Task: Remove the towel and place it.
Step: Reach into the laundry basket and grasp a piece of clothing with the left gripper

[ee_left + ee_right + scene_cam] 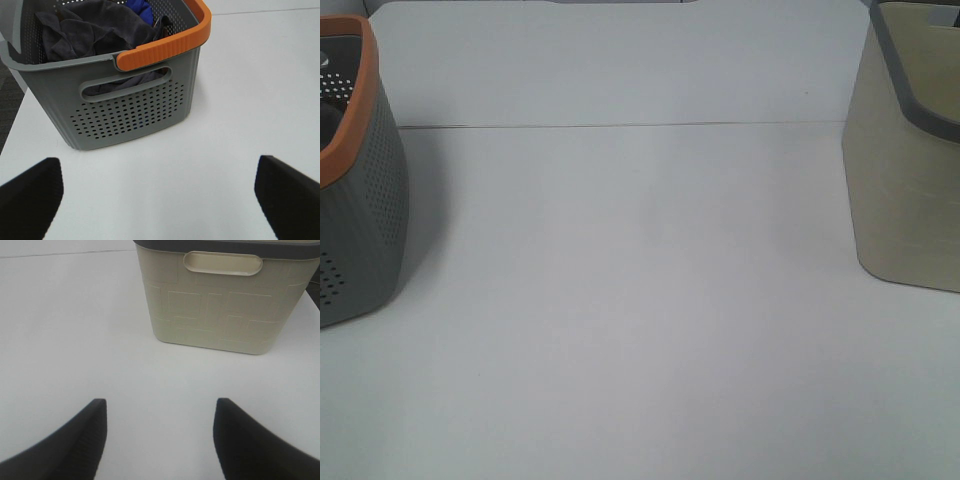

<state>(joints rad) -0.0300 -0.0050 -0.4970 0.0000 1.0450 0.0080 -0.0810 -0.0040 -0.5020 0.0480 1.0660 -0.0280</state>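
The dark navy-charcoal towel (95,30) lies crumpled inside the grey perforated basket with an orange rim (130,110), next to a blue cloth (140,9). The same basket (355,210) stands at the left edge of the exterior view; the towel does not show there. My left gripper (157,197) is open and empty, above the table just in front of that basket. My right gripper (157,437) is open and empty, above the table in front of the beige basket (220,305). Neither gripper shows in the exterior view.
The beige basket with a dark grey rim (910,170) stands at the right edge of the white table (640,300). A thin seam (620,126) crosses the table at the back. The table's left edge and dark floor (7,100) lie beside the grey basket.
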